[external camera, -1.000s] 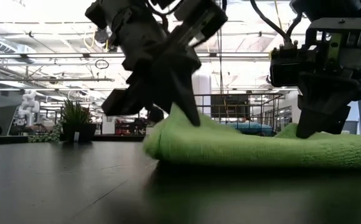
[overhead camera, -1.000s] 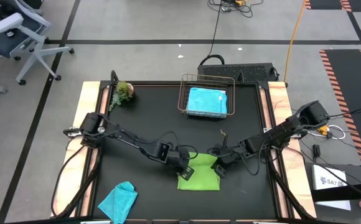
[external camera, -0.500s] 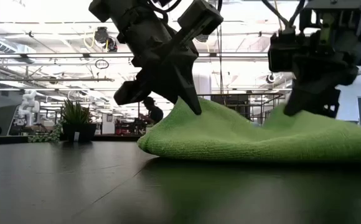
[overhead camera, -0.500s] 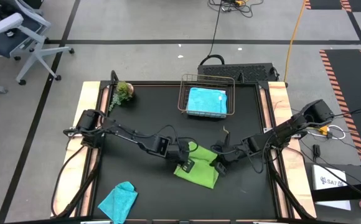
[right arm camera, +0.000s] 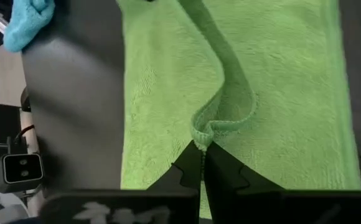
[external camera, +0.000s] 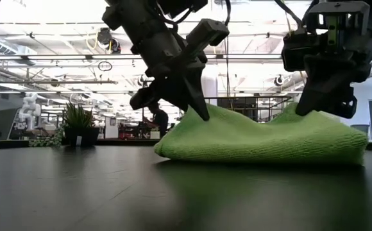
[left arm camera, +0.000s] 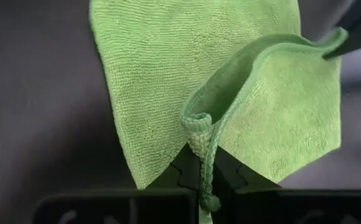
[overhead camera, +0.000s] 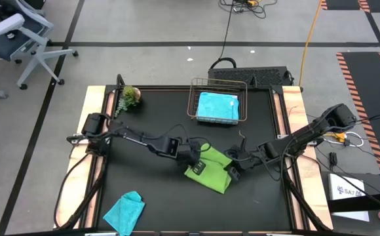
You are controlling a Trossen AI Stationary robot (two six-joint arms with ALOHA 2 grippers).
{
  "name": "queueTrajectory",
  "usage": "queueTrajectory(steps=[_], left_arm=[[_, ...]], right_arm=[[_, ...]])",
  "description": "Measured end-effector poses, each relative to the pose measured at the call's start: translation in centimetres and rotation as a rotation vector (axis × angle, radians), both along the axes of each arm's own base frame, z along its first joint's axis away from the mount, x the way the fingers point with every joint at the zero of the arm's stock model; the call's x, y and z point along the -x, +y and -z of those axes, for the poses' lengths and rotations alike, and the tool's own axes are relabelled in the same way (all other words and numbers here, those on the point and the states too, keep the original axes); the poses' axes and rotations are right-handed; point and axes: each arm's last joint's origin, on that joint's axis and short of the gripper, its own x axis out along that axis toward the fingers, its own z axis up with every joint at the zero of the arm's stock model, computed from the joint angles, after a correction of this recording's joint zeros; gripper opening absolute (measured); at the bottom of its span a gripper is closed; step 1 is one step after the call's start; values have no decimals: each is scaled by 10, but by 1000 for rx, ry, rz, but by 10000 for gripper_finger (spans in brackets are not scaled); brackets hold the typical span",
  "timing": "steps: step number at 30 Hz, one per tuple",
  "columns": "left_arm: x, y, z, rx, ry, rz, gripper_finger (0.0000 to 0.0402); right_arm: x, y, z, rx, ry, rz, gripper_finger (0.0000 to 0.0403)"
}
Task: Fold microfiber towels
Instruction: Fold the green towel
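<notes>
Green towel: lime cloth [overhead camera: 209, 172] sits at about 5 o'clock from worktop centre, partly doubled over, lying skewed on the black worktop [overhead camera: 144, 131].
Left gripper: [overhead camera: 198, 168] closed tight on a pinched hem of the green towel, at the cloth's 9 o'clock side; the wrist view shows the edge bunched between the fingers [left arm camera: 200, 180].
Right gripper: [overhead camera: 232, 172] also clamped on the same towel's edge, at its 3 o'clock side; a thin pinch of hem [right arm camera: 202, 134] only.
Lift: in the low view both pinched corners are raised, and the middle sags onto the worktop [external camera: 256, 138].
Risk 1: both holds look shallow, just the hem. A quick pull could slip one corner out, and the fold would collapse.
Risk 2: the cloth is rotated against the worktop edges. If the arms travel unevenly, the edges probably land offset and the fold is crooked.
Risk 3: the grippers are close together. Crossing paths could bump them or wrinkle the slack between.
Risk 4: the lower layer may drag along and bunch instead of staying flat.
Other towels: blue one in the wire basket [overhead camera: 217, 106] at 12 o'clock; teal one [overhead camera: 124, 211] crumpled at 7 o'clock, well apart, so no snag is likely.
Plant: small pot [overhead camera: 130, 97] at 10 o'clock, out of the way.
</notes>
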Motion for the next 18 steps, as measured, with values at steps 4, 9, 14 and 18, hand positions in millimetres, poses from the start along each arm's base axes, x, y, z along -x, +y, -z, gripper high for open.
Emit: queueTrajectory(steps=[4,9,14,18], left_arm=[[-2,7,-1,-37,-14,6,5],[-5,11,-3,-53,-50,17,13],[-5,11,-3,-58,-48,25,5],[-5,11,-3,-58,-56,24,14]], right_arm=[[-2,0,-5,28,9,14,0],[-7,1,-19,105,42,16,0],[-4,1,-27,160,155,1,0],[4,4,-27,183,235,0,0]])
